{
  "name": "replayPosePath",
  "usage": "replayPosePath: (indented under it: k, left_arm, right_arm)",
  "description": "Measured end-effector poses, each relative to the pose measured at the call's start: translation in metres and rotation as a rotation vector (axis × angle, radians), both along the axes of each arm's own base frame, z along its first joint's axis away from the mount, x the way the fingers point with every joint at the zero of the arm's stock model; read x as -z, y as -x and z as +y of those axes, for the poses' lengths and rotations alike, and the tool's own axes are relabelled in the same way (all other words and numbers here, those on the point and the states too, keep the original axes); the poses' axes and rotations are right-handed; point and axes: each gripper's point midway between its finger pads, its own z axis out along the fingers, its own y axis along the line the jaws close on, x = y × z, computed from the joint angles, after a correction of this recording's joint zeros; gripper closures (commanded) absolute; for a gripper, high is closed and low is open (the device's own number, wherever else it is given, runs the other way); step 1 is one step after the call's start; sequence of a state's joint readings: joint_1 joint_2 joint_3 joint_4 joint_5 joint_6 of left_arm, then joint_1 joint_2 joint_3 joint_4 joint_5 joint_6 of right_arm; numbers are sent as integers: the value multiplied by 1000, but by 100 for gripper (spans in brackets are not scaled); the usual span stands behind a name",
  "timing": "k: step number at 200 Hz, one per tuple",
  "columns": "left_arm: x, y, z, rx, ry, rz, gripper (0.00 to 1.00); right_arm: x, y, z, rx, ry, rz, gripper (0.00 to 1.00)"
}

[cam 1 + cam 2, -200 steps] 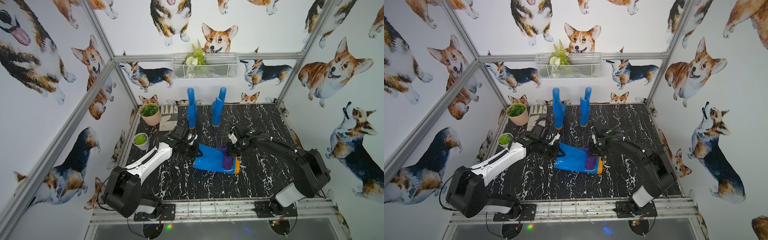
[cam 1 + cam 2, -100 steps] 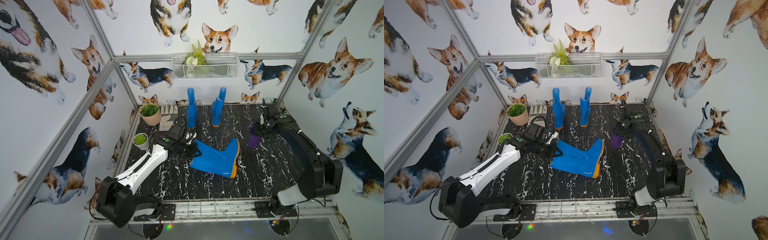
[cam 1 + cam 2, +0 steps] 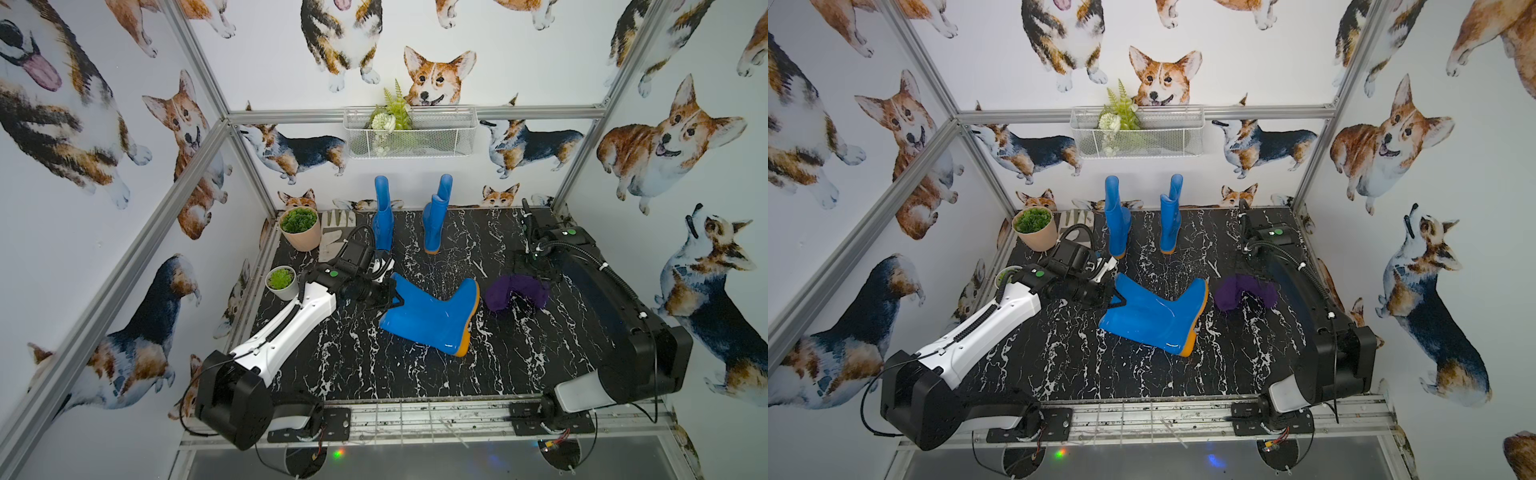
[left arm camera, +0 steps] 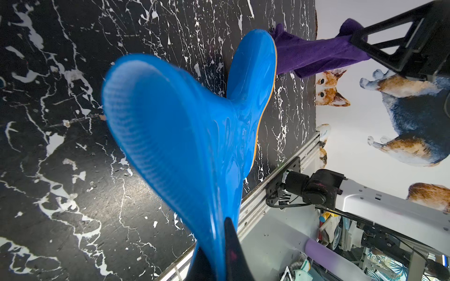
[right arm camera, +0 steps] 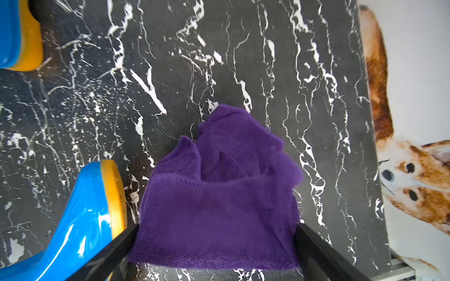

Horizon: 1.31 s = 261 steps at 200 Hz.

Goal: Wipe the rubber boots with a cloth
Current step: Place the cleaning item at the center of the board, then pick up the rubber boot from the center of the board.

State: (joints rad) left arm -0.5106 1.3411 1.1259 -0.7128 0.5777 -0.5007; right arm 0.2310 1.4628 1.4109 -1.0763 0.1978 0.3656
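One blue rubber boot (image 3: 432,316) (image 3: 1154,316) lies on its side mid-table, orange sole toward the right. My left gripper (image 3: 395,297) (image 4: 216,255) is shut on the rim of its shaft. Two more rubber boots (image 3: 383,216) (image 3: 434,220) stand upright at the back wall. The purple cloth (image 3: 515,291) (image 5: 219,194) lies crumpled on the table just right of the lying boot's sole. My right gripper (image 3: 532,270) (image 5: 216,227) hovers over it, open, its fingers (image 5: 121,240) wide on either side of the cloth and not gripping it.
A terracotta plant pot (image 3: 300,228) and a small white pot (image 3: 282,282) stand at the back left, with a pale work glove (image 3: 334,232) beside them. A wire basket (image 3: 409,133) hangs on the back wall. A metal rail (image 3: 415,419) borders the table's front.
My right gripper carried the cloth off the lying boot to the right, then opened and let it fall on the table. The left gripper kept its hold as the boot turned slightly.
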Motion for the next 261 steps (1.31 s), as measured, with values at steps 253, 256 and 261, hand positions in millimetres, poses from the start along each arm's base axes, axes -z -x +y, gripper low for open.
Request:
replayPosePath:
  k: [253, 256, 261]
  left_arm:
    - [-75, -36, -10, 42, -52, -102, 100]
    - [-76, -37, -10, 43, -55, -103, 100]
    - [-78, -38, -9, 43, -62, -104, 100]
  right_arm:
    - [55, 72, 228, -539, -307, -22, 77]
    - [58, 72, 233, -545, -314, -14, 77]
    - [63, 71, 243, -556, -331, 0, 77]
